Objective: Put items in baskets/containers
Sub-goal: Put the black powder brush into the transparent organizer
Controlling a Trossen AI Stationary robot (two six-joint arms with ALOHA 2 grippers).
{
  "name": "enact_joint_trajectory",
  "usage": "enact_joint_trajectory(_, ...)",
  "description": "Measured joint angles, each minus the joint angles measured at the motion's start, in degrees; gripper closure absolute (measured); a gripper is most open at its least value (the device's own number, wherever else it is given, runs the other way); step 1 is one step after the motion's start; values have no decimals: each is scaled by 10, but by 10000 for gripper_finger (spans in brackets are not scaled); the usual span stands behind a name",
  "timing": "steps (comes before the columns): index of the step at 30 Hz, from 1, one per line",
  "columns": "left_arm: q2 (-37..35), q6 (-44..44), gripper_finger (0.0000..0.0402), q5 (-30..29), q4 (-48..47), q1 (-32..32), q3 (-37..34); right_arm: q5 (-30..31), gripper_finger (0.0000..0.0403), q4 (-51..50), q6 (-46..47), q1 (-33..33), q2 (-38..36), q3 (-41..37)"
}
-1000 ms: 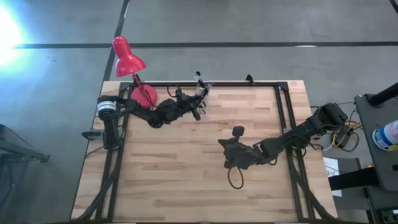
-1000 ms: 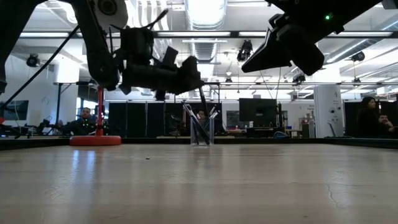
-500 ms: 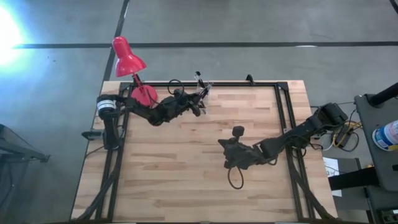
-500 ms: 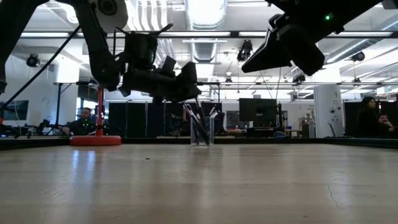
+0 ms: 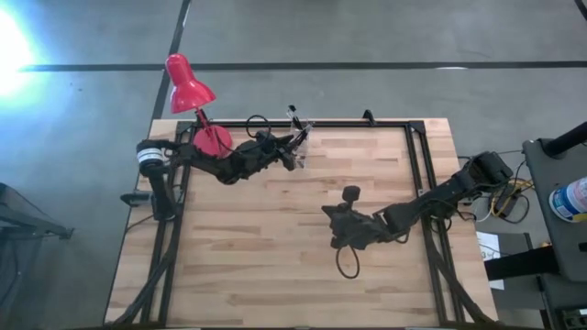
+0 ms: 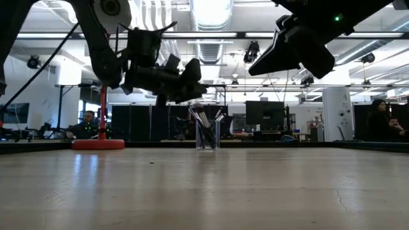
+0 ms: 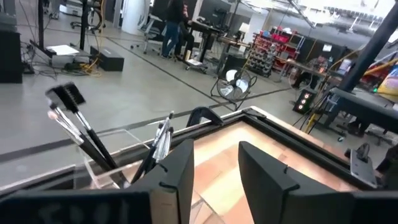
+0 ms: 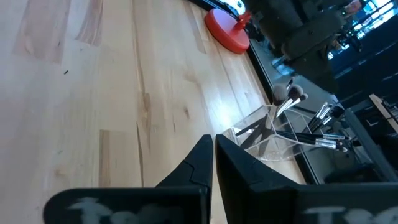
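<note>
The clear squarish holder (image 5: 299, 130) stands on its base at the table's far edge, with several thin dark brushes (image 7: 79, 126) leaning upright in it; it also shows in the low view (image 6: 206, 134) and the right wrist view (image 8: 266, 134). My left gripper (image 7: 214, 167) hovers level, just near of and above the holder (image 7: 102, 173), open, with nothing between its fingers. My right gripper (image 5: 336, 218) hangs shut over the table's middle right, away from the holder, and holds nothing.
A red desk lamp (image 5: 188, 84) stands with its round base (image 5: 213, 139) at the far left corner, close to my left arm. A black frame rail (image 5: 367, 123) runs along the far and right edges. Bare wood (image 5: 275, 247) lies near the front edge.
My left gripper has opened beside the holder and rolled a little about its own axis, staying in place above the holder's near side. My right arm has kept still.
</note>
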Motion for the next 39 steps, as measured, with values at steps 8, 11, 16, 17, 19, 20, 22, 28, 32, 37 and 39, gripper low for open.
enact_joint_trajectory(8, -93, 68, 333, 86, -96, -20, -30, -122, 390, 41, -19, -33, 4, -13)
enact_joint_trajectory(11, -128, 109, 368, 110, -97, -46, -74, -183, 390, 73, -32, -71, 8, -23)
enact_joint_trajectory(16, -136, 124, 397, 151, -102, -82, -139, -196, 390, 105, -64, -104, 9, -24)
enact_joint_trajectory(17, -127, 123, 397, 148, -100, -86, -139, -196, 390, 112, -70, -107, 8, -24)
enact_joint_trajectory(19, -103, 122, 400, 138, -101, -90, -127, -196, 390, 123, -79, -110, 6, -24)
enact_joint_trajectory(20, -86, 122, 400, 132, -101, -90, -116, -196, 390, 126, -79, -110, 6, -22)
enact_joint_trajectory(22, -53, 126, 401, 108, -100, -90, -86, -196, 390, 125, -77, -110, 3, -22)
enact_joint_trajectory(28, 17, 137, 401, 25, -100, -68, -18, -196, 390, 119, -68, -109, 3, -24)
enact_joint_trajectory(32, 15, 137, 401, -28, -96, -63, -15, -196, 390, 116, -68, -109, 3, -28)
enact_joint_trajectory(37, -14, 143, 401, -58, -94, -60, -24, -196, 390, 117, -65, -109, 3, -34)
enact_joint_trajectory(39, -21, 146, 401, -62, -93, -56, -24, -196, 390, 118, -60, -109, 3, -37)
